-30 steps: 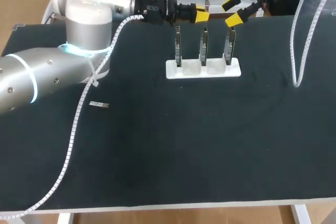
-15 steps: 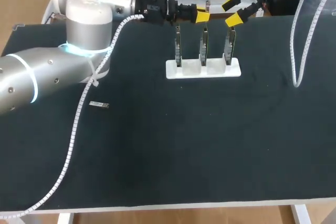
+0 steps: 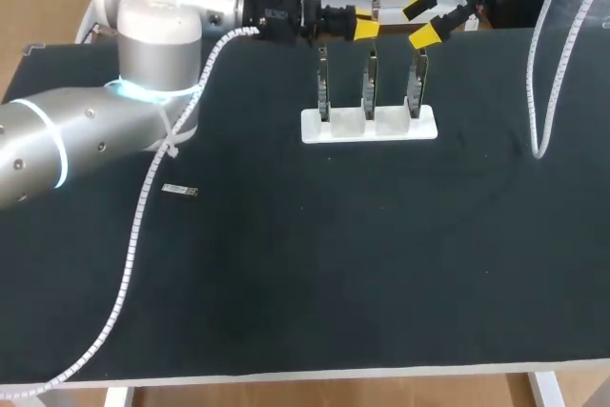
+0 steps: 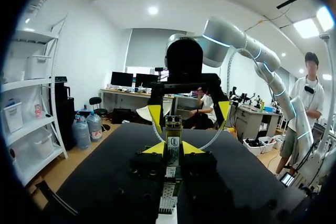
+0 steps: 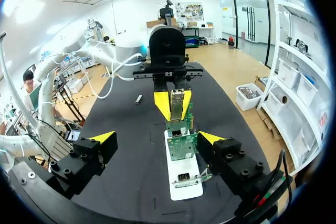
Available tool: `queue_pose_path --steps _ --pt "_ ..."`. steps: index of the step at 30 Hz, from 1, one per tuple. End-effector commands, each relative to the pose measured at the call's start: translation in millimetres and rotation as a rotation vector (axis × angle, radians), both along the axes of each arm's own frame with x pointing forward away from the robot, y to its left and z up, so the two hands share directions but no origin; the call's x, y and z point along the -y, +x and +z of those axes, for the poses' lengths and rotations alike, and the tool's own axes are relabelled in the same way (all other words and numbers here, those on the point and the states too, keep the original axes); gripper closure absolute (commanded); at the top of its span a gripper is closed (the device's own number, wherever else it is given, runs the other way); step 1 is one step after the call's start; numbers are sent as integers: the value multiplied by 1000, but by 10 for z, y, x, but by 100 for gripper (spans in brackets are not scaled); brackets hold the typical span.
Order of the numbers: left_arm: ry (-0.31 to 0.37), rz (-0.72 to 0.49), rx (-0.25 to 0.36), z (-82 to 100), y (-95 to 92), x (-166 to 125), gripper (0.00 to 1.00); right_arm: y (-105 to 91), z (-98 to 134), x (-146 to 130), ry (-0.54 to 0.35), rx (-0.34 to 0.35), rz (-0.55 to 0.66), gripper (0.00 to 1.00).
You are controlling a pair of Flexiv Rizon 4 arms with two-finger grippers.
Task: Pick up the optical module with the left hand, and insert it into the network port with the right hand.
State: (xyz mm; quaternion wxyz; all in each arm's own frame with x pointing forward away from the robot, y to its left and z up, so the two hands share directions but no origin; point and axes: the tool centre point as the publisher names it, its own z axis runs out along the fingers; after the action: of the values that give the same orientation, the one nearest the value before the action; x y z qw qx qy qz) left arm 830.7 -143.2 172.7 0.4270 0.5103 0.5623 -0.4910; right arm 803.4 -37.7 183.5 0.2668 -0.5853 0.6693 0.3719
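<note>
Up at the desk's (image 3: pixel 334 254) far edge, the left tool (image 3: pixel 366 24) grips the module (image 4: pixel 173 129).
Its yellow tips are clenched on the module from both sides, which sticks out ahead of them, raised behind three upright boards (image 3: pixel 370 83) in a white base (image 3: pixel 370 127). The right tool (image 3: pixel 421 19) hangs just beside it, fingers spread wide and holding nothing.

Optical module (image 4: pixel 172 139): slim silver metal bar with a label, pinched between left claw (image 4: pixel 173 148) yellow tips, held off the worktop (image 3: pixel 315 254) at its far edge. Network ports: three upright circuit boards (image 3: pixel 369 83) in a row on white base (image 3: pixel 369 126), just before it.
</note>
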Motion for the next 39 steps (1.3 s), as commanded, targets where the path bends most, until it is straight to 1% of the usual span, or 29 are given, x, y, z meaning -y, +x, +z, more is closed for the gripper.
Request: queue_pose_path --steps 1,14,15,17,22,27,33,39 --pt "-3 2 2 -6 -11 -3 100 5 2 -3 -1 -1 0 0" --pt "-3 2 2 -6 -11 -3 100 9 5 -8 5 -2 2 0" --pt "-3 2 2 -6 -11 -3 100 18 9 -10 -6 4 4 0" --pt "-3 2 2 -6 -11 -3 100 71 41 10 4 13 -6 0" --pt "-3 2 2 -6 -11 -3 100 173 87 34 -16 39 3 0" --pt "-3 2 2 -6 -11 -3 100 268 135 -10 -22 54 26 0" --pt "-3 2 2 -6 -11 -3 100 341 156 -109 -21 62 57 0" --pt "-3 2 2 -6 -11 -3 100 361 154 -199 -8 68 71 0"
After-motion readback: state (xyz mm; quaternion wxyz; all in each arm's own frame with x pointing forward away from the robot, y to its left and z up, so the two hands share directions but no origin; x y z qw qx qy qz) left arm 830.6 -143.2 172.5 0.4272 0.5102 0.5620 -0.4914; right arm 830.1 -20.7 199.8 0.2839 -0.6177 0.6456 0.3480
